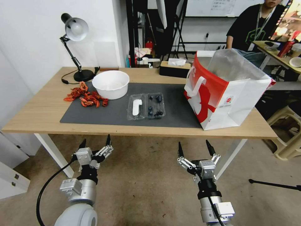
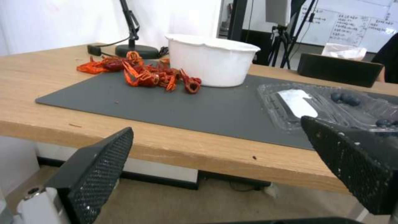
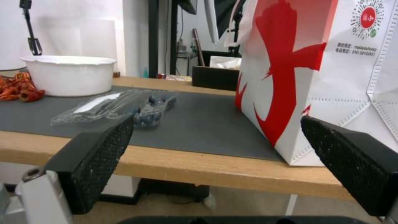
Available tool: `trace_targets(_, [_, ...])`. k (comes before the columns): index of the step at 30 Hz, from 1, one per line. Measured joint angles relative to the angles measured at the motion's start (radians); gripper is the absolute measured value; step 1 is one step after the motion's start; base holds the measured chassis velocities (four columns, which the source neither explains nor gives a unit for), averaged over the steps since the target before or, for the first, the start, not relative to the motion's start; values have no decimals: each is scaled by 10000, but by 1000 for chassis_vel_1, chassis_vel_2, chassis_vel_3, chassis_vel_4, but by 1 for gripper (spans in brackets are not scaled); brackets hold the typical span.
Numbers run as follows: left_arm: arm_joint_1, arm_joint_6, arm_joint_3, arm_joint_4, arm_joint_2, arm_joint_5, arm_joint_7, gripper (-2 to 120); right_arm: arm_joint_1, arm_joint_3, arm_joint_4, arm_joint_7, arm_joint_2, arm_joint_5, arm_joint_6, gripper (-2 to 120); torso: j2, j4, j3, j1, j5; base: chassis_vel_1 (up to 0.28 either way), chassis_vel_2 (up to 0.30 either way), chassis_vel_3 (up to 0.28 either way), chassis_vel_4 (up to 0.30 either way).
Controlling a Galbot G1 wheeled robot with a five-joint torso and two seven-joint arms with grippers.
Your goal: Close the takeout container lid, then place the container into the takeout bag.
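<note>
Container (image 1: 146, 106) lies spread flat on the grey mat (image 1: 103, 114), near the middle of the table (image 1: 37, 110), its 2 halves side by side and nothing yet done.

Going left to right: the left gripper (image 1: 95, 146) hangs below the table's front edge at about 7 o'clock from the box, fingers spread wide, holding nothing. The bowl (image 1: 110, 84) sits at 10 o'clock from the box. The lid (image 1: 136, 107), with its white label, is the left half; the berry half lies at its 3 o'clock. The right gripper (image 1: 197, 150) waits low at about 5 o'clock, also wide and empty. The bag (image 1: 229, 94) stands open at 3 o'clock.

To close well, I judge the left gripper should catch the lid's outer edge and fold it over toward 3 o'clock, pressing until it snaps, while the berry half stays steady so nothing rolls out.
</note>
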Motion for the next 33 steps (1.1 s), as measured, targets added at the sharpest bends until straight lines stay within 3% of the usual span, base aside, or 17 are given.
trace_targets(6, [-49,-377,103,98,184,-111,-35,100,62,20,10,-23,-33,141,-26,100,0,1,0,0,0,0,0,0,0])
trace_targets(9, [-311,-1039,394,297,750,-676,-292,100,81,43,15,-30,-69,224,-44,100,0,1,0,0,-1,0,0,0,0])
trace_targets(14, [-659,-1510,775,490,1462,-1488,-447,100,110,61,15,-35,-86,280,-68,100,0,0,0,0,-3,0,0,0,0])
trace_targets(16, [-997,-1694,1237,539,2153,-2611,-502,100,142,62,15,-37,-70,314,-97,100,0,0,2,0,0,0,0,0,0])
trace_targets(18, [-1100,-1702,1378,541,2354,-2998,-510,100,142,59,15,-38,-64,318,-103,100,0,-1,2,0,-2,0,0,0,0])
trace_targets(20, [-1611,-1512,1944,523,3014,-4655,-570,100,115,90,14,-37,-26,322,-119,100,0,-1,2,0,-2,0,0,0,0])
trace_targets(21, [-1611,-1512,1944,523,3014,-4655,-570,100,115,90,14,-37,-26,322,-119,100,0,-1,2,0,-2,0,0,0,0])
trace_targets(24, [-2153,-1122,2454,434,3422,-6371,-765,100,64,173,12,-37,25,323,-125,100,0,-1,2,0,0,0,0,0,0])
trace_targets(25, [-2153,-1122,2454,434,3422,-6371,-765,100,64,173,12,-37,25,323,-125,100,0,-1,2,0,0,0,0,0,0])
trace_targets(27, [-2677,-665,2850,271,3659,-8128,-1307,100,28,215,12,-38,77,322,-157,100,0,-1,2,0,-1,0,0,0,0])
trace_targets(29, [-2784,-562,2923,240,3699,-8541,-1465,100,27,223,13,-37,92,322,-165,100,0,-2,2,1,0,0,0,0,0])
trace_targets(31, [-3278,-225,3243,207,3832,-10290,-2164,100,46,237,-2,-37,159,319,-201,100,0,0,2,1,0,0,0,0,0])
trace_targets(33, [-3416,-174,3321,225,3845,-10695,-2371,100,49,241,-15,-37,175,317,-206,100,0,0,2,0,0,0,0,0,0])
